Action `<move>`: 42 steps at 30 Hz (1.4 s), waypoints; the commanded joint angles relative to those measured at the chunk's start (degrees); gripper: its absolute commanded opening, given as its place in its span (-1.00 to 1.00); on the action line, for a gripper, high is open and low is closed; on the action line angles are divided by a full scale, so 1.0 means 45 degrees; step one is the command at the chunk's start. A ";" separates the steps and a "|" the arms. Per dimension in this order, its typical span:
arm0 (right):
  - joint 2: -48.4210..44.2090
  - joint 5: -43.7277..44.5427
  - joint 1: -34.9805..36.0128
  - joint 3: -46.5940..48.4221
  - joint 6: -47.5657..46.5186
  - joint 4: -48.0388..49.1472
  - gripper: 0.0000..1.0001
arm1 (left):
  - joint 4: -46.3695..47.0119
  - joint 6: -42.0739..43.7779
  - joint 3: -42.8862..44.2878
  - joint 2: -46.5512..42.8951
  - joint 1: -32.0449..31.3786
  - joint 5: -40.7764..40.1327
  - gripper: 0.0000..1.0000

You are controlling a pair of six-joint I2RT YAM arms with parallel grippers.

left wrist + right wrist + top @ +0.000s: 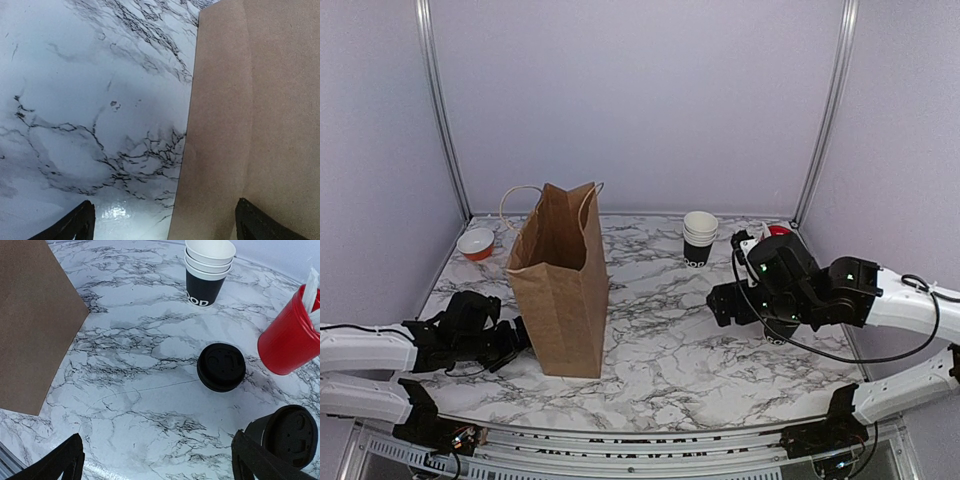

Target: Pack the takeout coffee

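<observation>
A round black plastic lid [221, 367] lies flat on the marble table. A second black lid sits on what looks like a small black cup [289, 436] at the lower right of the right wrist view, close to my right finger; its print is hidden. My right gripper [157, 460] is open and empty, above bare marble, near and left of the loose lid. In the top view the right gripper [725, 305] hides both. My left gripper [167, 222] is open and empty, with the lower edge of the brown paper bag [250, 125] between its fingers.
The brown paper bag [560, 280] stands open at centre left. A stack of white-rimmed cups [700, 238] stands at the back, also in the right wrist view [207, 270]. A red tub [287, 335] holds white sticks. An orange-and-white bowl [476, 243] sits at far left.
</observation>
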 commanded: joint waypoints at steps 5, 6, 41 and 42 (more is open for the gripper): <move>0.0481 -0.0128 -0.0144 0.0452 -0.0055 0.0288 0.99 | 0.1319 -0.1244 -0.0319 0.0590 -0.1534 -0.0673 0.97; 0.0520 -0.0139 -0.0145 0.0447 -0.0059 0.0296 0.99 | 0.1411 -0.1327 -0.0298 0.0652 -0.1688 -0.0732 0.97; -0.1083 -0.0097 -0.2122 -0.0327 0.2032 -0.1575 1.00 | -0.5525 0.5947 0.6525 -0.0741 0.3705 -0.0136 0.98; -0.1280 -0.0103 -0.2536 -0.0417 0.2140 -0.1693 0.99 | -0.5532 0.6244 0.6801 -0.0564 0.3720 0.0097 0.98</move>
